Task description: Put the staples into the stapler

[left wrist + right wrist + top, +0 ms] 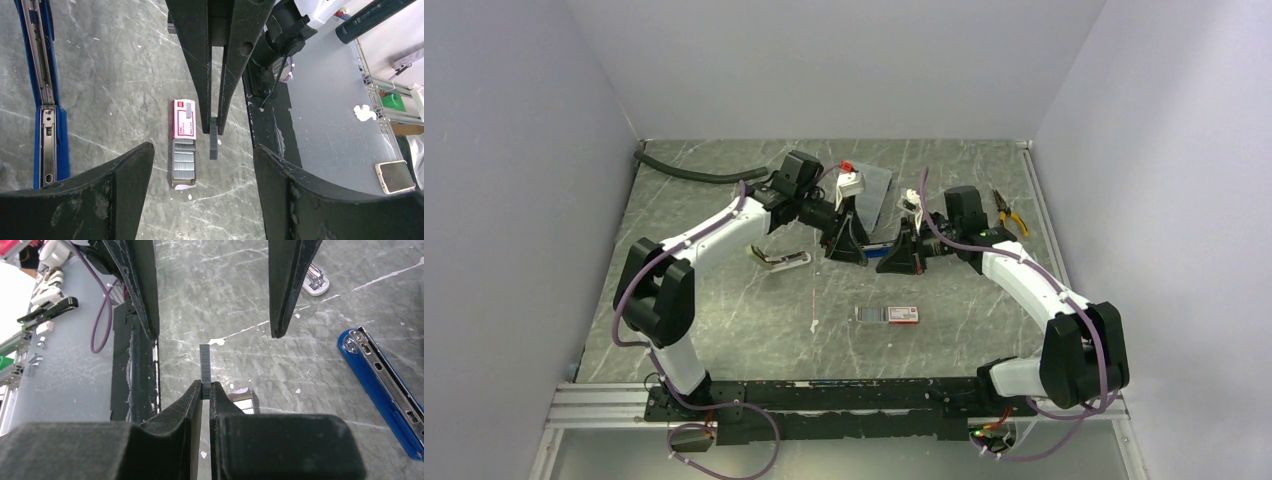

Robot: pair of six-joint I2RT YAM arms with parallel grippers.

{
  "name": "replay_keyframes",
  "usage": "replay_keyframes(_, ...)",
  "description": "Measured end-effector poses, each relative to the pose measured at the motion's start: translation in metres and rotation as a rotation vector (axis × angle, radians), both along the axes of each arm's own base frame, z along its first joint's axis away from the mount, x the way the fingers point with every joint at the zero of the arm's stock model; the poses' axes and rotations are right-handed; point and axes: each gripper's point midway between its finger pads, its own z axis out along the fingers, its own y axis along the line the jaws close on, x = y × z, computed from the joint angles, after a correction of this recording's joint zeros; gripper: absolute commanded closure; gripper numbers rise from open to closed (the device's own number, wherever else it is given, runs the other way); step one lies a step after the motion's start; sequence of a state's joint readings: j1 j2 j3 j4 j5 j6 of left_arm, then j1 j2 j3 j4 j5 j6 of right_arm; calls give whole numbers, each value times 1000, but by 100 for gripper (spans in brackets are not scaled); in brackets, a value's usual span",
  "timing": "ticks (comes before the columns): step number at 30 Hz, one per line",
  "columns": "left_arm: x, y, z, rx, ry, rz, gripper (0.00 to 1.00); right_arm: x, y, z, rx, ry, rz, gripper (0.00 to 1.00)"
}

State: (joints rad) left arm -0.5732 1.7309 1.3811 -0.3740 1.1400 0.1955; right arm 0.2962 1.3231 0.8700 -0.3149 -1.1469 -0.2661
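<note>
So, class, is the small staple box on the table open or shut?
Open. In the left wrist view the white box has its dark tray slid partway out, exposing rows of staples.

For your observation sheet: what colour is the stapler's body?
Blue; the stapler shows best in the right wrist view.

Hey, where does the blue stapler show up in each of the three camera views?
Top external: blue stapler with a metal rail, mid-picture, only a blue sliver showing.
Left wrist: stapler along the left edge.
Right wrist: stapler slanting down the right edge.
Shared landmark: thin grey staple strip pinched in the right claw, in both wrist views.
</note>
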Motion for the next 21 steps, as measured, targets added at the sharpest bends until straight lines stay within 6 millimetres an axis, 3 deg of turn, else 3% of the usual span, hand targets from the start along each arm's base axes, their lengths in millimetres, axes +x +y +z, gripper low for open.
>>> replay_keyframes(14, -5, -10, 2, 1, 24, 1, 43, 12, -2, 12, 52, 38, -38, 97)
replay_keyframes(21, -9, -16, -9, 18, 59, -9, 53, 16, -2, 11, 55, 51, -50, 97)
